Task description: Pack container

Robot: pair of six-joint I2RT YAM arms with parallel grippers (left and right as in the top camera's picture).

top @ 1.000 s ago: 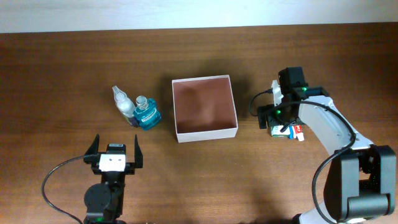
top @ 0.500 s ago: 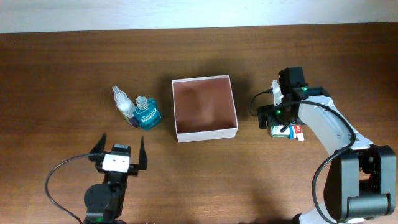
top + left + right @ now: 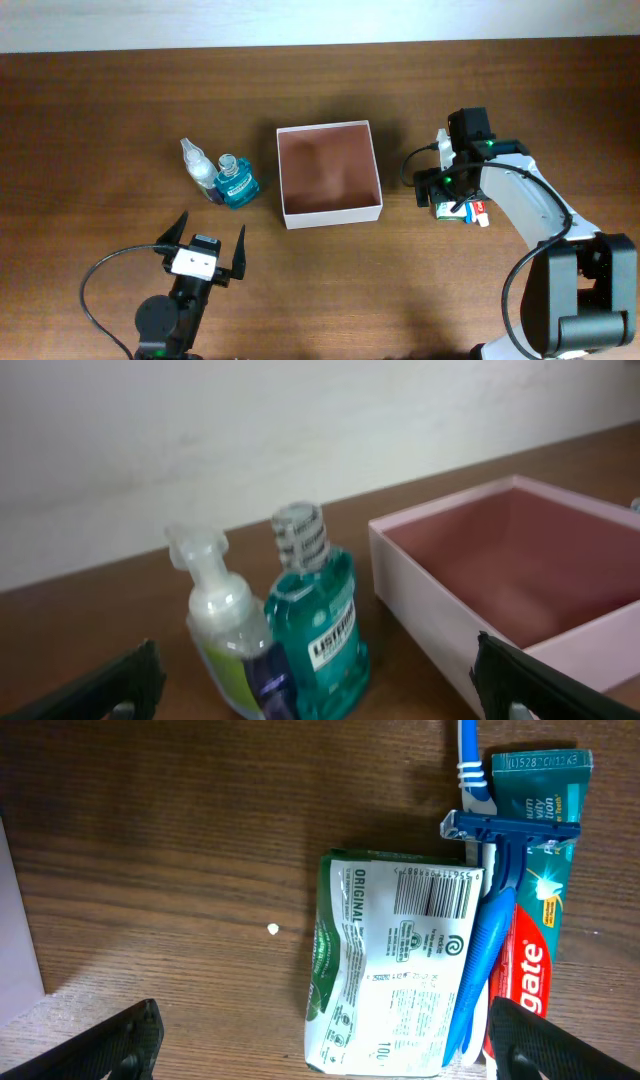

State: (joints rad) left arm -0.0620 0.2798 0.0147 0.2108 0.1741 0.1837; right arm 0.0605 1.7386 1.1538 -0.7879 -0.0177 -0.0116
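The container [image 3: 329, 211] is a square shallow box with white walls and a reddish-brown inside, empty, at the table's middle; it also shows in the left wrist view [image 3: 410, 565]. A teal mouthwash bottle [image 3: 236, 183] and a clear pump bottle [image 3: 199, 165] stand left of it, close in front of my left gripper [image 3: 205, 250], which is open and empty [image 3: 320, 695]. My right gripper [image 3: 447, 190] is open above a green-and-white packet [image 3: 395, 970], a blue razor [image 3: 495, 910] and a toothpaste tube [image 3: 535, 890].
The toiletries pile [image 3: 462, 211] lies right of the container on the wooden table. A pale wall [image 3: 300, 420] runs behind the table's far edge.
My left gripper has swung slightly right and turned toward the bottles and container. The right arm has not moved.
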